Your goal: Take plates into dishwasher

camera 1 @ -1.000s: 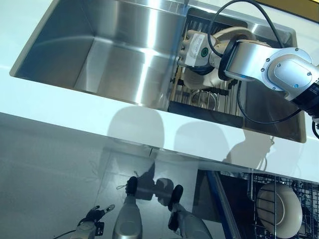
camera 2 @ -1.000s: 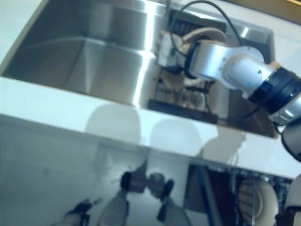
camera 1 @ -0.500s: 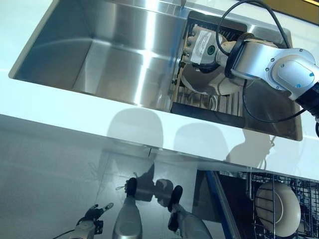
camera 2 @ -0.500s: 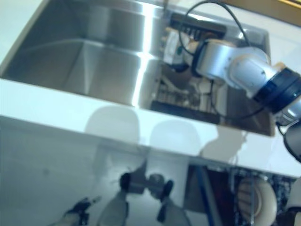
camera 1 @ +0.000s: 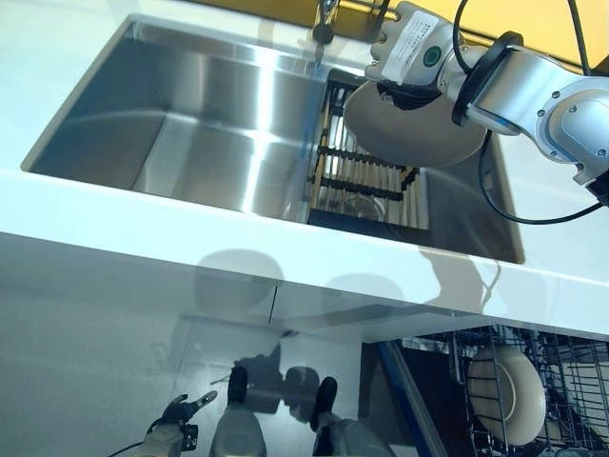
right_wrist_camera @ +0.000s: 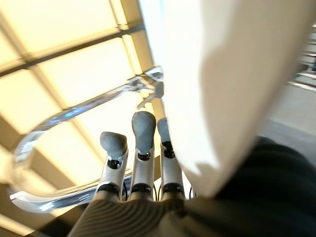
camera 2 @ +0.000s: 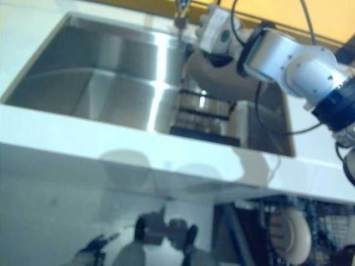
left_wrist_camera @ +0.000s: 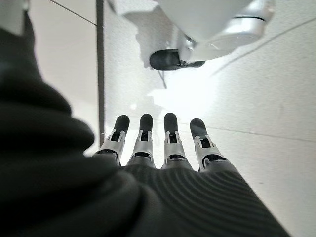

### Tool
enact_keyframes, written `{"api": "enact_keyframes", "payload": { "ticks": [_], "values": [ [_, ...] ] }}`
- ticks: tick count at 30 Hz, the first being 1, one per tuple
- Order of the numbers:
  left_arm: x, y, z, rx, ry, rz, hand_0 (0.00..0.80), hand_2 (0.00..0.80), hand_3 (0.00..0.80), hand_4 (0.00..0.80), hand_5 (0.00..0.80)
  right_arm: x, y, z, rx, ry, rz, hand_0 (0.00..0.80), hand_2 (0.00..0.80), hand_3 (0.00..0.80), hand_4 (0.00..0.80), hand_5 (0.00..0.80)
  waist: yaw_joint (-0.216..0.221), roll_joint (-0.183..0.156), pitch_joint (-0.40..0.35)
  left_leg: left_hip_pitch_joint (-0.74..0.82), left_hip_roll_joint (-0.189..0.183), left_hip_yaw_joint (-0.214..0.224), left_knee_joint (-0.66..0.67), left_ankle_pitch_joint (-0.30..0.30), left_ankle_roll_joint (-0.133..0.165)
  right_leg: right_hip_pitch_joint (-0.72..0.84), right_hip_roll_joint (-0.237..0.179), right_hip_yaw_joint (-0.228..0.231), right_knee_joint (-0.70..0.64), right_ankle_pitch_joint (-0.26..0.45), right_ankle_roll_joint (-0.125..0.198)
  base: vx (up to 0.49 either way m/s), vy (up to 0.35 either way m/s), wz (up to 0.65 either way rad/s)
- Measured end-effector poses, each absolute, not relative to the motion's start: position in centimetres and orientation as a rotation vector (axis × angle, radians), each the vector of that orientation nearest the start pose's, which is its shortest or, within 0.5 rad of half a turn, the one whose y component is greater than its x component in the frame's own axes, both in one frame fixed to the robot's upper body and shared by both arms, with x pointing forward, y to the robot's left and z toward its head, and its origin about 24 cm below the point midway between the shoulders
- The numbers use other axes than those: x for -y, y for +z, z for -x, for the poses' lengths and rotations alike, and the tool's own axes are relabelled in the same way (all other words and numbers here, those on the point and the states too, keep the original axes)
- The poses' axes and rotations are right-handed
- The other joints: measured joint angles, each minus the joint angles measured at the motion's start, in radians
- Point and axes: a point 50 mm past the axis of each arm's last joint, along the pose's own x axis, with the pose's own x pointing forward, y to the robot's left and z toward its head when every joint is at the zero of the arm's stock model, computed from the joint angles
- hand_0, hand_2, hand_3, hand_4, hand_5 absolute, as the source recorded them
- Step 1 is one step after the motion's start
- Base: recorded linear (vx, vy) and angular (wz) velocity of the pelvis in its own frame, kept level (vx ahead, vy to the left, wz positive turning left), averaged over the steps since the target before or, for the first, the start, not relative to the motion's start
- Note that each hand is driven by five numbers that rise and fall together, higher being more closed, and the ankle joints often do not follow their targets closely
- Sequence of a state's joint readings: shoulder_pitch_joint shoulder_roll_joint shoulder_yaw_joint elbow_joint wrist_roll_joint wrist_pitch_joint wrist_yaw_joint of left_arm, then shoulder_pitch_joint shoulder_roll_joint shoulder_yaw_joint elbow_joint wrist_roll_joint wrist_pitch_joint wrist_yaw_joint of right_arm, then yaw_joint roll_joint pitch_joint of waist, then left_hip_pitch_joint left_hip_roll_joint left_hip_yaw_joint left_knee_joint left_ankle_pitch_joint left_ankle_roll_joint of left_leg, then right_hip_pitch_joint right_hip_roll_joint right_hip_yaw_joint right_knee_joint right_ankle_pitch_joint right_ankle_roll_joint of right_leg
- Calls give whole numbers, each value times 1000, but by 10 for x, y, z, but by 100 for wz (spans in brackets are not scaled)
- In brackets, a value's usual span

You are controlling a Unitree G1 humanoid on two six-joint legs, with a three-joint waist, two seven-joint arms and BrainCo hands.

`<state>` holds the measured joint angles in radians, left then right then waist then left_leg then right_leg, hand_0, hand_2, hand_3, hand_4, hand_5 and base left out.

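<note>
My right hand point(camera 1: 411, 59) is shut on a cream plate point(camera 1: 414, 131) and holds it tilted in the air above the dish rack point(camera 1: 366, 181) in the sink. In the right wrist view the plate point(right_wrist_camera: 232, 74) fills the frame beside my fingers point(right_wrist_camera: 140, 148), which lie along its back. Another cream plate point(camera 1: 507, 395) stands upright in the dishwasher rack point(camera 1: 571, 381) at the lower right, below the counter. My left hand point(left_wrist_camera: 158, 143) hangs low by the floor with its fingers straight and empty; it also shows in the left eye view point(camera 1: 181, 419).
The steel sink point(camera 1: 190, 124) is set in a white counter point(camera 1: 190, 252). A faucet point(camera 1: 325, 19) stands at its back edge, close to the held plate. A round drain lies under the dish rack.
My right hand has lifted the plate up and out of the dish rack, towards the faucet. The camera has shifted, showing more of the dishwasher rack. The left hand has not moved.
</note>
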<state>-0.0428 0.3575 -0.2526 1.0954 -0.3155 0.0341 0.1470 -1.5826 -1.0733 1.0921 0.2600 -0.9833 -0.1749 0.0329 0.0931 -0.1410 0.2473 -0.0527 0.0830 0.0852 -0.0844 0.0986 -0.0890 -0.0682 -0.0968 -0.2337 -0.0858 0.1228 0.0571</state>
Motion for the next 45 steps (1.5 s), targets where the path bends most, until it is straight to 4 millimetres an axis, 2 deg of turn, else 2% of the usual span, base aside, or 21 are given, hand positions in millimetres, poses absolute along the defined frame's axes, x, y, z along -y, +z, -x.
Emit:
{"api": "enact_keyframes", "payload": {
  "ticks": [3,5,8,11,13,14,16,19,20,26,29,31,32,38,45],
  "values": [
    [-264,-141,-121,-1103,266,-261,0,0,0,0,0,145,361,-345,817,-74,2471,800,800,800,800,800,-6,4,-34,25,0,19,0,-8,1,15,-1,14,-2,-2,3,74,23,-16],
    [-263,-144,-113,-1125,259,-272,0,0,0,0,0,153,367,-347,775,-140,2428,800,800,800,800,800,-27,10,-69,29,-1,22,0,-10,2,18,-1,21,-2,-3,4,89,17,-12],
    [-259,-148,-103,-1150,253,-263,0,0,0,0,0,177,377,-348,665,-266,2381,800,800,800,800,800,-32,25,-109,58,1,49,-1,-19,3,31,-1,46,-4,-4,4,74,17,-22],
    [-256,-151,-93,-1178,250,-256,0,0,0,0,0,189,381,-350,597,-339,2334,800,800,800,800,800,-52,36,-144,64,1,56,-1,-21,3,32,0,59,-4,-3,4,62,4,-14],
    [-256,-152,-89,-1191,251,-258,0,0,0,0,0,212,387,-349,494,-420,2287,800,800,800,800,800,-57,42,-158,81,6,76,-1,-25,1,37,4,72,-4,-2,5,99,-1,-20],
    [-256,-153,-88,-1194,250,-260,0,0,0,0,0,216,388,-349,477,-435,2284,800,800,800,800,800,-57,43,-161,82,6,78,-1,-25,1,37,5,75,-4,-2,5,101,-13,-23],
    [-256,-154,-82,-1212,228,-291,0,0,0,0,0,235,393,-346,385,-525,2255,800,800,800,800,800,-82,49,-188,85,14,86,-1,-27,-1,35,8,85,-4,-2,5,68,-22,-11],
    [-257,-155,-76,-1233,220,-290,0,0,0,0,0,256,398,-341,296,-604,2229,800,800,800,800,800,-83,53,-203,99,18,108,-2,-33,-3,36,13,105,-4,-2,6,44,-27,-21],
    [-257,-155,-75,-1238,202,-300,0,0,0,0,0,270,402,-335,247,-655,2227,800,800,800,800,800,-94,53,-209,102,19,113,-2,-34,-4,37,16,111,-4,-2,6,51,-37,-14],
    [-255,-156,-75,-1252,160,-312,0,0,0,0,0,301,403,-321,147,-742,2252,800,800,800,800,800,-131,56,-229,124,25,155,-2,-41,-9,37,26,139,-4,1,7,44,-23,-19],
    [-253,-157,-76,-1254,138,-310,0,0,0,0,0,318,396,-314,89,-772,2306,800,800,800,800,800,-164,61,-240,131,30,168,-5,-48,-7,37,29,156,-4,2,7,36,-5,-16],
    [-252,-157,-76,-1255,117,-323,0,0,0,0,0,330,391,-309,47,-787,2309,800,800,800,800,800,-162,65,-249,133,30,183,-5,-51,-5,32,30,169,-4,4,8,20,-3,-19],
    [-252,-157,-77,-1254,106,-333,0,0,0,0,0,340,385,-304,9,-799,2325,800,800,800,800,800,-180,69,-252,137,30,192,-4,-53,-4,31,31,173,-4,6,9,13,2,-15],
    [-251,-158,-76,-1273,86,-349,0,0,0,0,0,371,350,-292,-120,-734,2321,800,800,800,800,800,-235,89,-261,148,28,221,-7,-62,-2,26,32,199,-4,9,13,4,-6,-16],
    [-246,-159,-83,-1262,68,-347,0,0,0,0,0,393,321,-276,-224,-660,2330,800,800,800,800,800,-292,114,-250,161,31,268,-7,-77,-5,11,42,241,-4,12,18,-5,-3,-19]
  ]
}}
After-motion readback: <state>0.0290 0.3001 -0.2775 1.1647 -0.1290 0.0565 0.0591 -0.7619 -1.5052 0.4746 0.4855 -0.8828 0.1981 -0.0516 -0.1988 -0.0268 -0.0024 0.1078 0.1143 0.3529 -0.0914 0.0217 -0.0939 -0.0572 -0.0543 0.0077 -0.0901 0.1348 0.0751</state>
